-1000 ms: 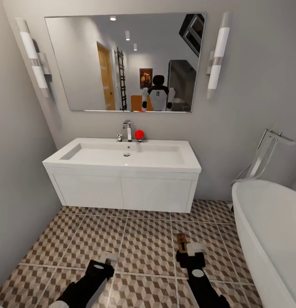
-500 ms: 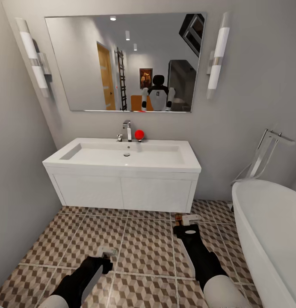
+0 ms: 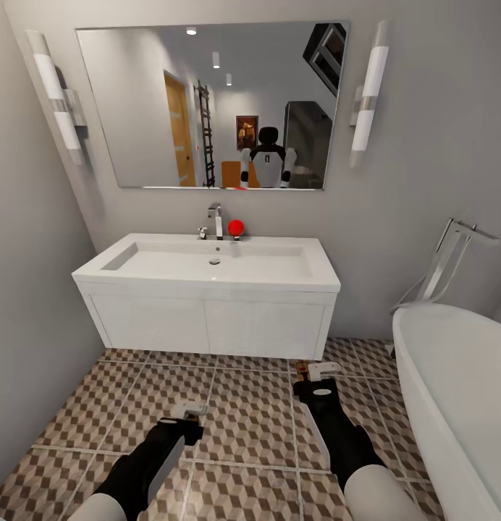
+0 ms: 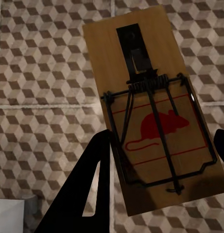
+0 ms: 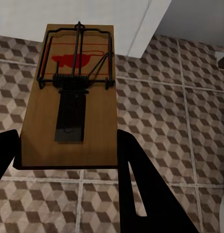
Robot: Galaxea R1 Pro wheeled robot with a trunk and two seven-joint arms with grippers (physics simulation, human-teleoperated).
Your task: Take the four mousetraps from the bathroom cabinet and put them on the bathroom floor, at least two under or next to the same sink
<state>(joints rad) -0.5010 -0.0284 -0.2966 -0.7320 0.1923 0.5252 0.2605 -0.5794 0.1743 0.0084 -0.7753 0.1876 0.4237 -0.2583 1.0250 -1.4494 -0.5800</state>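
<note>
Placement is the step in hand: both arms reach low toward the bathroom floor (image 3: 236,405) in front of the bathroom sink (image 3: 207,271), each carrying one of the mousetraps. The right gripper (image 3: 312,373) is well forward, close to the right end of the vanity's base, and in the right wrist view its dark fingers (image 5: 141,189) flank the right-hand mousetrap (image 5: 70,114), closed on the board's long edges; the white vanity front sits just beyond it. The left gripper (image 3: 189,416) hangs farther from the sink, over open tile, and its fingers (image 4: 87,179) clasp the left-hand mousetrap (image 4: 150,116) in the same way. How high either board rides above the tiles is hard to judge from these angles, though both seem clear of the floor.

Next, the right arm probably needs to dip until the board lies flat beside or under the basin, then let go. The left one should likely come nearer the vanity first, so the pair counts as next to one sink.
</note>
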